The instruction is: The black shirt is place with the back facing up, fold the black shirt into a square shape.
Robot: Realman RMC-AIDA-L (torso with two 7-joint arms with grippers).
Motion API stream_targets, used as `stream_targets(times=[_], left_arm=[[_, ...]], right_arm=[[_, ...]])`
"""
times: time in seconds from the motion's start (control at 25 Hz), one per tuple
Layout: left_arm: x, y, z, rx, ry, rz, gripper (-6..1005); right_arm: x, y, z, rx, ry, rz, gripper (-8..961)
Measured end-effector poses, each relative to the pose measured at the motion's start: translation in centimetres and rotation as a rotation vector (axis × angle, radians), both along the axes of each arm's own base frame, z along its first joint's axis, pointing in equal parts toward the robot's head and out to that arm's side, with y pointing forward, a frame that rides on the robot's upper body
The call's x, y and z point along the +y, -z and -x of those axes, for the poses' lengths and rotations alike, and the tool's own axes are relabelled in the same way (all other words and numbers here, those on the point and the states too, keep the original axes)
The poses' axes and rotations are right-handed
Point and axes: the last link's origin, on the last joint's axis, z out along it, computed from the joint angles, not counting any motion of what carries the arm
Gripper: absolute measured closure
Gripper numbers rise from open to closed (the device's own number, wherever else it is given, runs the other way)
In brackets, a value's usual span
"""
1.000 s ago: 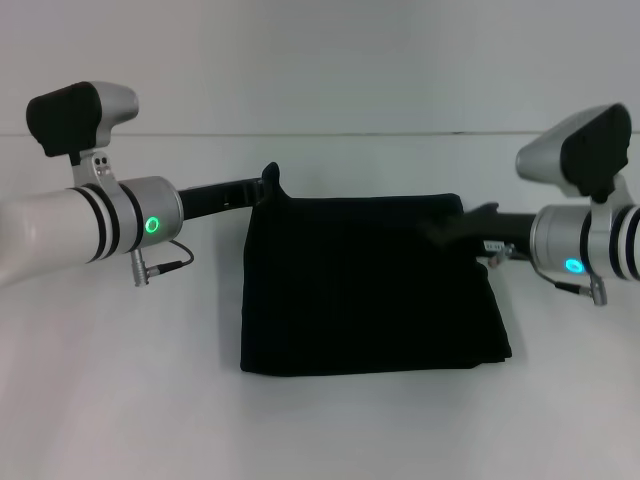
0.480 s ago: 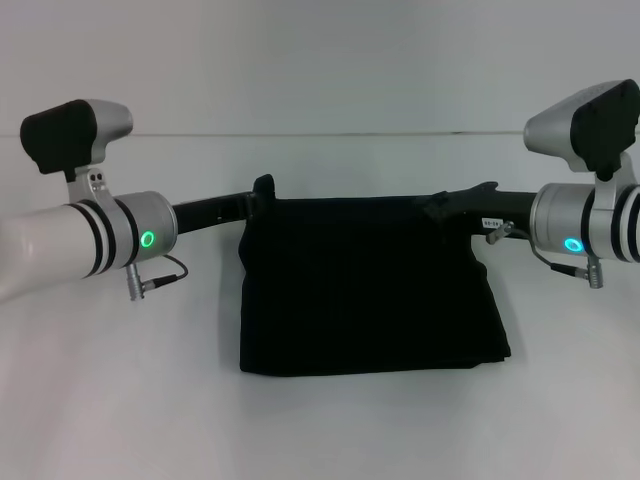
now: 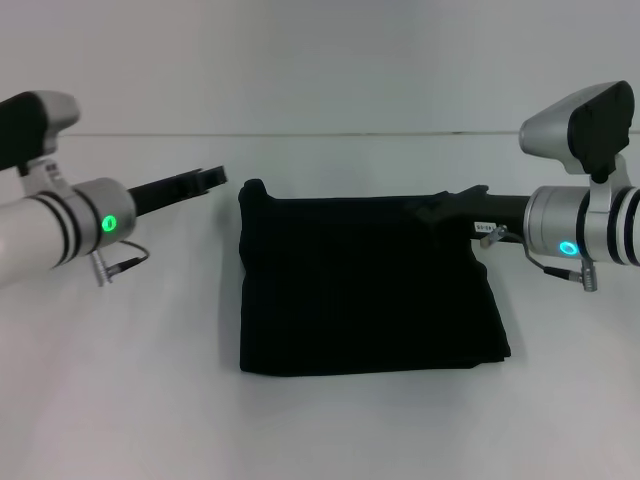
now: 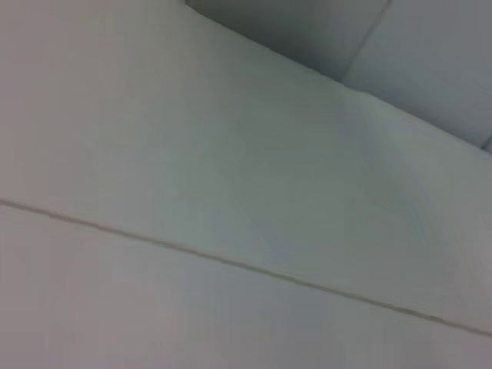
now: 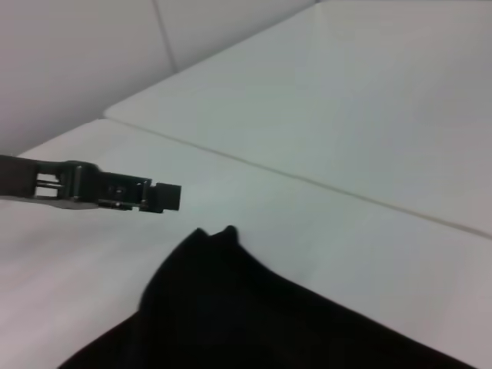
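The black shirt lies folded into a rough square on the white table. My left gripper is open and empty, a short way left of the shirt's far left corner, which stands up in a small peak. It also shows in the right wrist view, beside that peak of the shirt. My right gripper is at the shirt's far right corner, shut on the fabric there. The left wrist view shows only bare table and wall.
A seam runs across the far part of the table. The wall stands behind it. White table surface surrounds the shirt on all sides.
My left gripper has let go of the shirt's far left corner and pulled back to the left. The right gripper has stayed at the far right corner.
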Motion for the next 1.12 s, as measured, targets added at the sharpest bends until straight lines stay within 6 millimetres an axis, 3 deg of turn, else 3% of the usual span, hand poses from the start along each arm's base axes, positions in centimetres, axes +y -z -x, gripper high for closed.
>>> stream_targets(times=[0.2,0.48,0.8,1.12], left_arm=[[-1.4,-0.7,1.7,-0.061,-0.027,-0.006,467],[-3.4,0.0,1.2,-0.126,0.057,0.080,214],[-4.1,0.7,1.3,-0.085,0.087,0.142,109],[-5.6,0.9,1.0,-0.109,0.141,0.255,137]], right_arm=[[-0.4,0.1,0.1,0.010,-0.016,0.035,954],[-1.2,0.7,-0.6,-0.008,-0.013,0.072,954],[-1.3,0.8,-0.7,-0.006,-0.003,0.065,954],[-1.1,0.6,-0.6,-0.002,-0.005,0.062,954]])
